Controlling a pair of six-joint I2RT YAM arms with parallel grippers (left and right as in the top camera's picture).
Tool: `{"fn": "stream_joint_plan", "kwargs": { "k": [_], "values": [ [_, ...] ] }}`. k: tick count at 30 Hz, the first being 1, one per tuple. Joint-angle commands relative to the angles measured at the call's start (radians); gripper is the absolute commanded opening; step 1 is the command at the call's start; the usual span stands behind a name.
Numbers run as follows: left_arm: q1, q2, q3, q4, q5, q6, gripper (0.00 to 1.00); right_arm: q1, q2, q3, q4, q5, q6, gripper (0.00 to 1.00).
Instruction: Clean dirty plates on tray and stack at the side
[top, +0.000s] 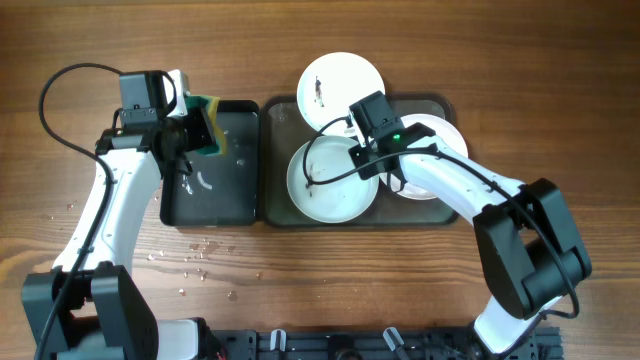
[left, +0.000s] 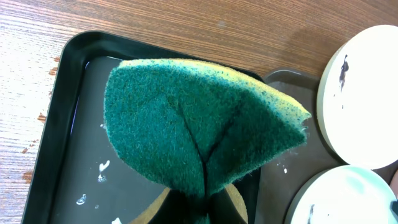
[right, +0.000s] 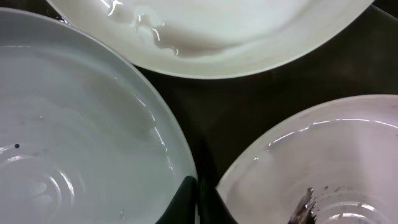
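The left pincer (top: 196, 132) is closed on a folded green and yellow sponge (left: 193, 124) and holds it above the black tray (top: 180, 212). This tray lies just left of the grey tray (top: 452, 216). The right pincer (right: 199, 200) is almost shut, with only a thin slit between its tips, and it grips the left plate's rim. It points down between the plates.

There are three plates. The far plate (top: 340, 78) lies across the far rim of the grey tray. The left plate (top: 330, 190) lies inside it, and the right plate (top: 440, 135) lies across its right rim. The far and left plates each show a dark smudge. Two trays are on the wooden surface (top: 300, 290).
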Motion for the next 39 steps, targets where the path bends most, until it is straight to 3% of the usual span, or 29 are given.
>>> {"fn": "stream_joint_plan", "kwargs": {
  "k": [1,3,5,12,14,17,22,30,39],
  "values": [
    [0.001,0.002,0.016,0.003,0.019,-0.009,0.04,-0.005,0.011,0.026,-0.018,-0.182,0.015,0.28],
    [0.001,0.002,0.016,0.003,0.019,-0.009,0.04,-0.005,0.008,0.027,-0.024,-0.197,0.024,0.53],
    [0.001,0.002,0.016,0.003,0.019,-0.009,0.04,-0.006,-0.007,0.037,-0.028,-0.197,0.037,0.62],
    [0.001,0.002,0.016,0.003,0.019,-0.009,0.04,-0.014,-0.152,0.23,-0.142,-0.3,0.066,0.73],
    [0.001,0.002,0.016,0.003,0.019,-0.009,0.04,-0.014,-0.206,0.278,-0.145,-0.373,0.067,1.0],
    [0.001,0.002,0.016,0.003,0.019,-0.009,0.04,-0.02,-0.296,0.32,-0.132,-0.307,0.068,1.0],
    [0.001,0.002,0.016,0.003,0.019,-0.009,0.04,-0.105,-0.378,0.322,-0.123,-0.04,0.111,1.0],
    [0.001,0.002,0.016,0.001,0.019,-0.009,0.04,-0.333,-0.38,0.321,-0.206,-0.039,0.111,1.0],
    [0.001,0.002,0.015,-0.016,0.019,-0.009,0.04,-0.369,-0.379,0.321,-0.219,-0.039,0.111,1.0]
  ]
}}
